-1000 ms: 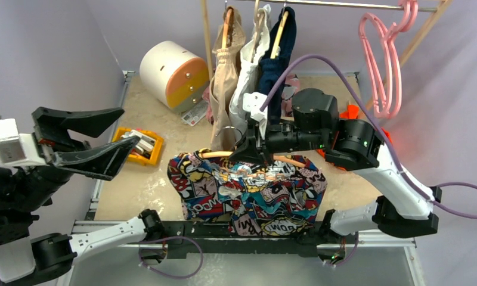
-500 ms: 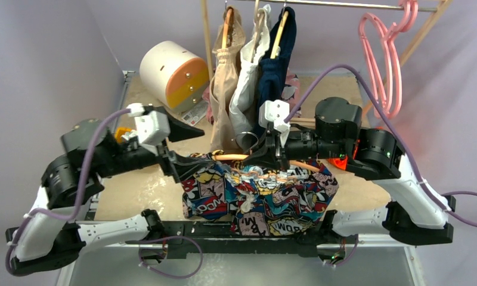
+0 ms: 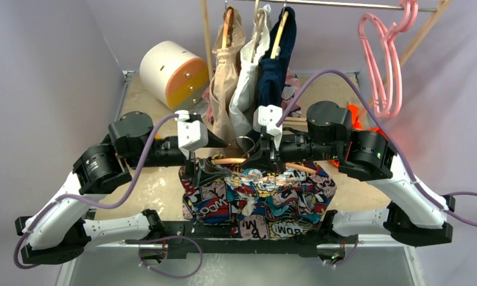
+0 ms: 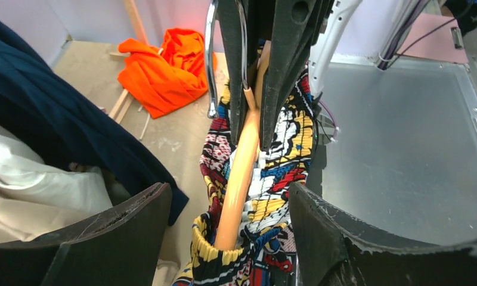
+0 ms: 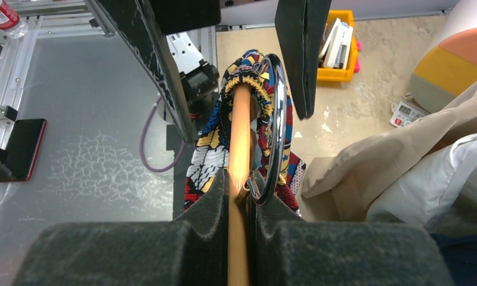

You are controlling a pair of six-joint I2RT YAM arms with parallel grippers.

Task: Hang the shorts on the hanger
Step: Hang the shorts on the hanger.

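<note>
The hanger point(image 3: 227, 160), a thin peach-orange type with smooth rounded arms and a silver metal hook point(image 5: 277, 113), was suspended roughly level, its arms running left to right in the top view. It was clamped at the middle, beside the base of the hook, between the closed fingers of the right gripper point(image 5: 239, 182). The hook curved alongside the left arm. The shorts point(image 3: 260, 199), of comic-book print fabric in blue, red, yellow, white and black, hung from the hanger in a bunched mass. The elastic waistband point(image 5: 248, 80) was gathered around the tip of the left arm. The right arm showed bare above the fabric's upper edge. A white drawstring point(image 3: 246, 205) hung at the front centre.
</note>
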